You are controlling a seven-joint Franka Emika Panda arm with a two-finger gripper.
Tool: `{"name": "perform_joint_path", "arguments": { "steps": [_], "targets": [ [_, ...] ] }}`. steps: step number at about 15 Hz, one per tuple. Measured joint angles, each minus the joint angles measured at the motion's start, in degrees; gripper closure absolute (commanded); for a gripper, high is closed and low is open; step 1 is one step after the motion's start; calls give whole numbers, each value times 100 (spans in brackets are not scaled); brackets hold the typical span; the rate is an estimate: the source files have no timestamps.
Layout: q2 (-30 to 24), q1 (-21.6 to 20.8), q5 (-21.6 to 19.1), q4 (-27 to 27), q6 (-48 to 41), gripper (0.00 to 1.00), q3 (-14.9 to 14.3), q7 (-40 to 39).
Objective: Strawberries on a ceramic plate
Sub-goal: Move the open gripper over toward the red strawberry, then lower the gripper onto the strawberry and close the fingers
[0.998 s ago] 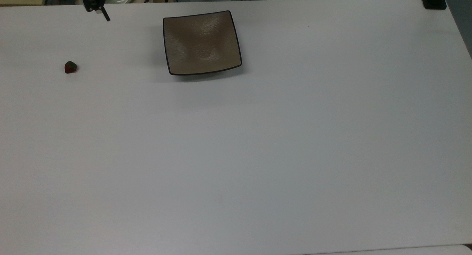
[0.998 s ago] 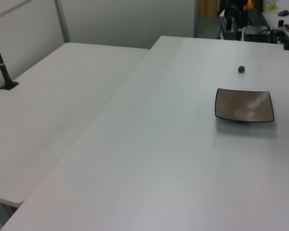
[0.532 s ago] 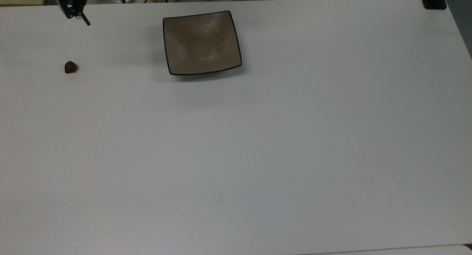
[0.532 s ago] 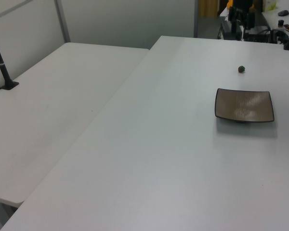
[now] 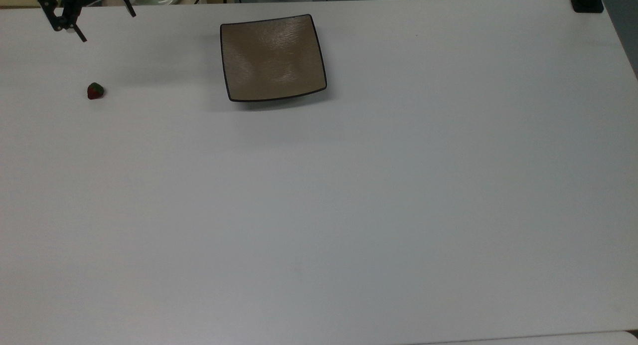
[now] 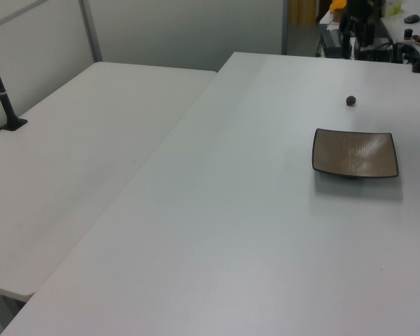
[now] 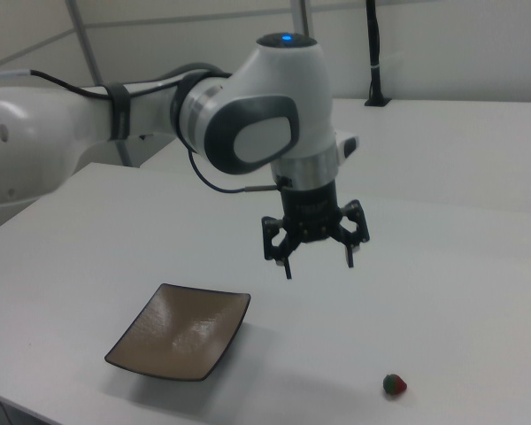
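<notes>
Surface: big white table (image 5: 349, 210), mostly bare; a 2nd white table butts against it on the left view's left.
Strawberry: 1 tiny dark red berry w/ green cap (image 5: 95, 90), sitting on the table near the top view's left edge. Also low right in the right view (image 7: 394, 384) and as a dark speck in the left view (image 6: 351, 101). Not touched by anything.
Plate: square tan-brown ceramic plate (image 5: 273, 57), dark rim, upturned edges, nothing on it. Well apart from the berry, toward the top view's right; seen too at (image 6: 355, 152) and (image 7: 179, 330). Sits flat, cupped side up, so a dropped berry should stay put.
Gripper: 2-finger gripper (image 7: 317, 251) hangs well above the table, fingers pointing down and spread wide, nothing between them. In the top view it's at the upper left corner (image 5: 79, 21), above-left of the berry, not yet over it.
Why so: spread wide and vertical looks like prep for a top-down pinch on a small round target.
Step, my read: approach phase; berry not yet grasped, task barely begun.
Next: line up over the berry, drop low, close gently.
Risk: berry's small & roundish, could roll or squirt out if off-centre.
</notes>
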State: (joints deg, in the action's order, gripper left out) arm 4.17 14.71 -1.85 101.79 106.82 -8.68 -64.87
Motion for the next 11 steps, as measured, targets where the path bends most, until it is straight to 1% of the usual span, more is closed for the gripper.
{"name": "perform_joint_path", "arguments": {
  "steps": [4,11],
  "targets": [
    [121,1,130,48,106,0,-76,-5],
    [384,3,141,138,551,0,-341,-8]
  ]
}}
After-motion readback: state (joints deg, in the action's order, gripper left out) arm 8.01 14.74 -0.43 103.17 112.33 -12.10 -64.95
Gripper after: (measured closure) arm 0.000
